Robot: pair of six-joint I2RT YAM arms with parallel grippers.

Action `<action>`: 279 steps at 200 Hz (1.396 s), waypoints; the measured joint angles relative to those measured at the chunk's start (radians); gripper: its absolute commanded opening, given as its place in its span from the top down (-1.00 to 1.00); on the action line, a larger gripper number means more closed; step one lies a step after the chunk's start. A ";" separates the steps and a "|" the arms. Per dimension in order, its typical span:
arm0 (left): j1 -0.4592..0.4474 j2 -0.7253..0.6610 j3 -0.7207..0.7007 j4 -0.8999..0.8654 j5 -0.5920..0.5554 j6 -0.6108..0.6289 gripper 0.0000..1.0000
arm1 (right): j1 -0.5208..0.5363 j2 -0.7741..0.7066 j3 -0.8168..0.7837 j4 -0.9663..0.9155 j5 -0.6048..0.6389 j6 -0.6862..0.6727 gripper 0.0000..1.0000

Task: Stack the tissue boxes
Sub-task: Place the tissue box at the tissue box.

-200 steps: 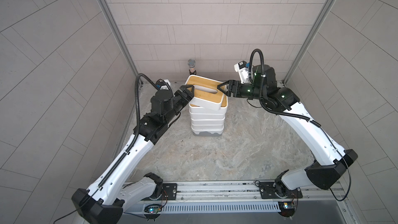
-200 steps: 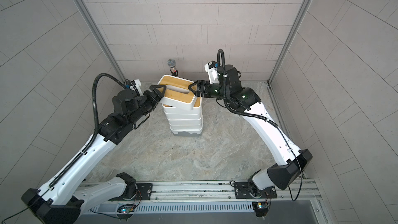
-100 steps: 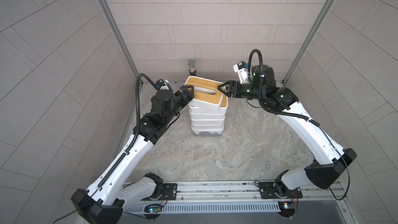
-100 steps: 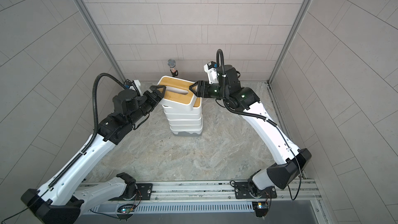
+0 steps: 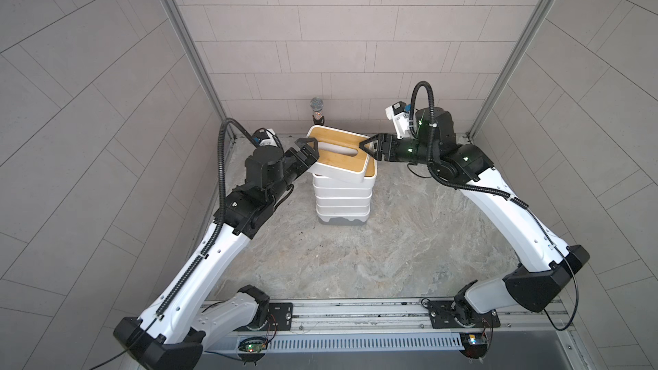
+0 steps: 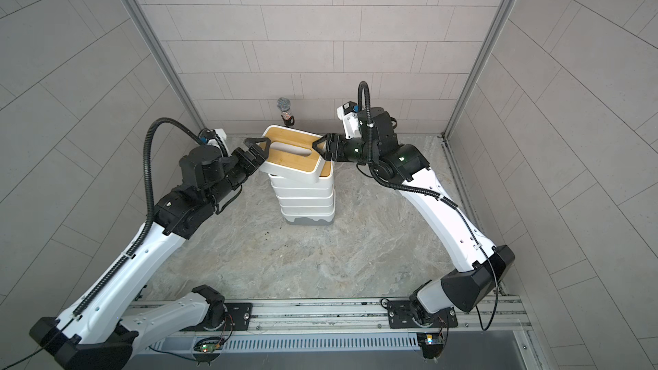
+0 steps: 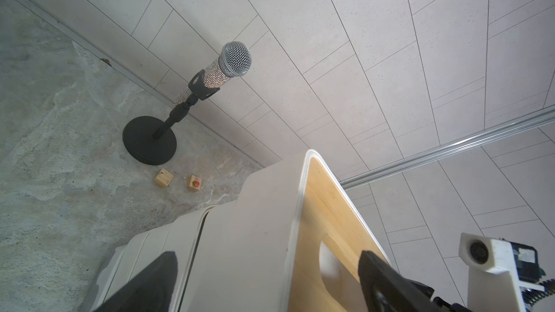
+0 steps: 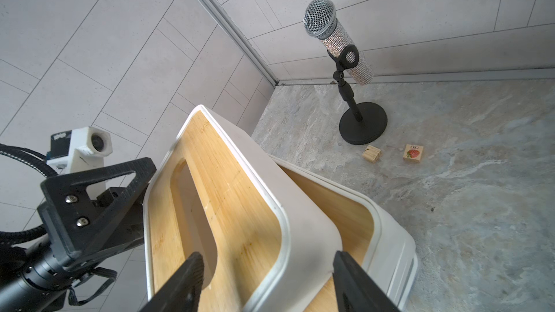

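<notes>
Seating the last box: the top tissue box (image 5: 340, 158), tan lid up, lies on the stack (image 5: 343, 204) at the back middle of the worktop (image 5: 391, 250). It sits twisted and tilted, so a strip of the tan lid below shows at its right end.

Your left claw (image 5: 309, 153) stands wide open astride the box's left end, one finger over the lid and one down the side wall; it holds nothing. Your right claw (image 5: 370, 149) is part open astride the right end, one finger by the slot and one outside the end wall. You cannot tell whether it pinches or merely brackets.

Judgement: placing is nearly done, squaring is not. Next, turn the top box into line with those below, let it settle flat, then back both claws out level.

The microphone (image 5: 316, 110) on its stand and two small wooden cubes (image 8: 371, 153) sit behind the stack by the back wall, apart from both arms. Neither looks likely to hinder a retreat.
</notes>
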 measured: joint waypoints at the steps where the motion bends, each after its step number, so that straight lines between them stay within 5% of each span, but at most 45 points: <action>1: 0.000 0.000 0.002 -0.002 0.000 0.002 -1.00 | 0.000 0.000 0.000 0.000 0.000 0.000 -0.48; 115: 0.053 0.087 0.143 -0.076 0.147 0.106 -1.00 | 0.026 -0.161 -0.155 0.024 -0.012 0.044 -0.56; 279: 0.055 0.113 0.163 -0.104 0.323 0.161 -1.00 | 0.047 -0.064 -0.069 0.038 0.008 0.054 -0.58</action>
